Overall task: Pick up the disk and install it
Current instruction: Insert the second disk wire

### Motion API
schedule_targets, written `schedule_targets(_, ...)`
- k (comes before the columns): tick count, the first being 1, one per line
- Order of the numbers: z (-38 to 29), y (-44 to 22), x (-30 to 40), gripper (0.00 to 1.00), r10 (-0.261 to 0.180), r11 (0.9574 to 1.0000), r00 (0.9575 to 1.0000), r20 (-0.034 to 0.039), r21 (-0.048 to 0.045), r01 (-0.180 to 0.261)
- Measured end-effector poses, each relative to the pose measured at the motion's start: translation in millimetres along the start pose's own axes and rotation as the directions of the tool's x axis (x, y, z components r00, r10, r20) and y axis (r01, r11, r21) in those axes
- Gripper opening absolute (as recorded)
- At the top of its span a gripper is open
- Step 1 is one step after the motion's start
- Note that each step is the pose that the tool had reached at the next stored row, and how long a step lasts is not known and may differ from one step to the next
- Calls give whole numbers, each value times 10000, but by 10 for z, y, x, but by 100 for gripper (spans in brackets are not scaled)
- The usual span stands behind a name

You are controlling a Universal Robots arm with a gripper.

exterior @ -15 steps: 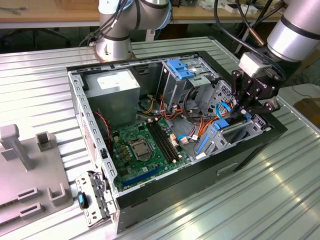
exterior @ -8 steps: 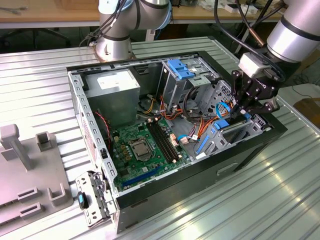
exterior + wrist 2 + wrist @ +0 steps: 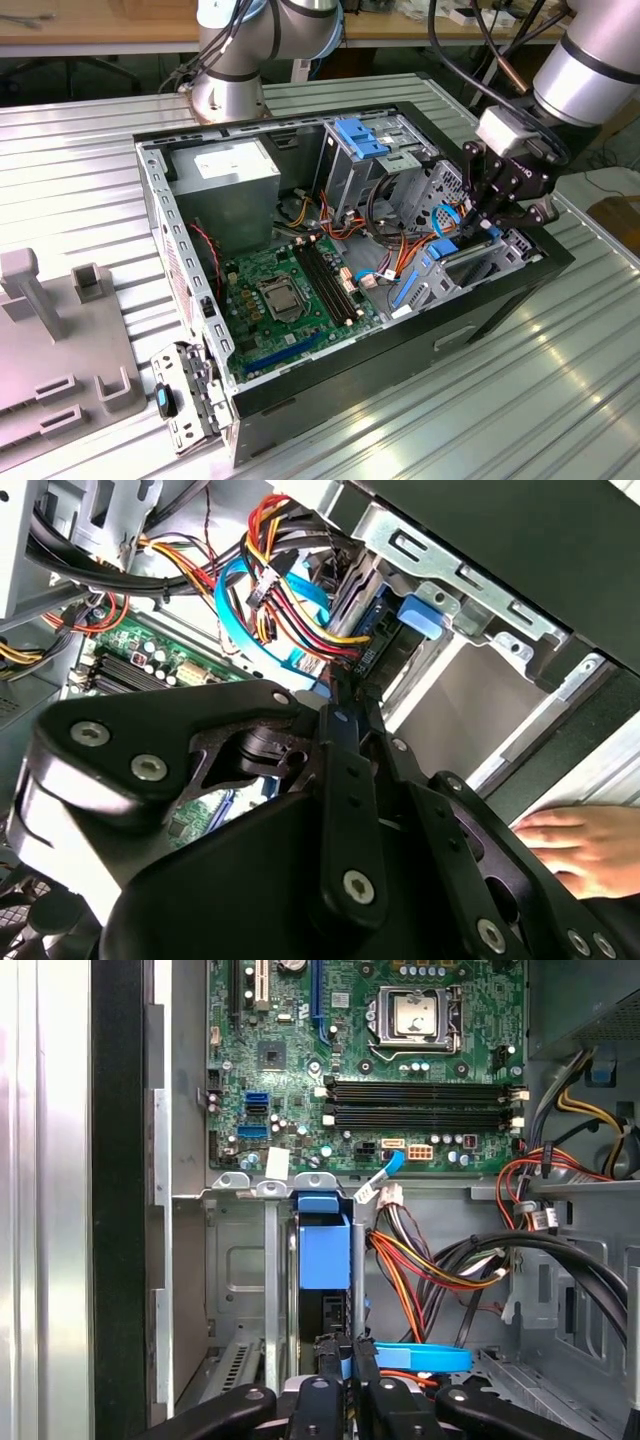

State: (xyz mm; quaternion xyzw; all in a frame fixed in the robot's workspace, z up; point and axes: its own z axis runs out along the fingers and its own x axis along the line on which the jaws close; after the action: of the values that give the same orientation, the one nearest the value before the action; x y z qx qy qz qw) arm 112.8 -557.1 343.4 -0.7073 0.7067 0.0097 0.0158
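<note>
Blue plastic frames the disk (image 3: 324,1250), a flat dark slab standing on edge in the sheet-metal drive bay (image 3: 240,1280) at the front of the open computer case (image 3: 300,400). In the first wrist view its smooth blue carrier rises between grey steel walls, with the dark drive body just below it. The gripper (image 3: 350,1360) has its two slim black fingers drawn narrow around the top edge of the disk, clamped on it. In the second wrist view the same fingers (image 3: 345,695) run up to the disk (image 3: 385,640), which sits in the bay beside a blue tab (image 3: 420,613).

Close by the disk a bundle of cables (image 3: 440,1260) curls through the case: red, yellow, orange and black strands, plus a flat light-blue ribbon. Beyond the bay lies the green motherboard (image 3: 290,290), studded with small parts, long black memory slots and a square silver processor socket. A grey boxy power supply (image 3: 225,170) fills the far corner.

In the exterior view the arm (image 3: 590,60), a smooth silver tube, reaches down at the exterior view's right. The case lies on a ribbed metal table (image 3: 480,400). A person's hand (image 3: 580,845) is beyond the case edge in the second wrist view.
</note>
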Motion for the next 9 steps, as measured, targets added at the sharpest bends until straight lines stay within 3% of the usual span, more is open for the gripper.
schedule_targets(9, 3, 0, 1, 16, 0, 10000, 10000, 14, 0, 0)
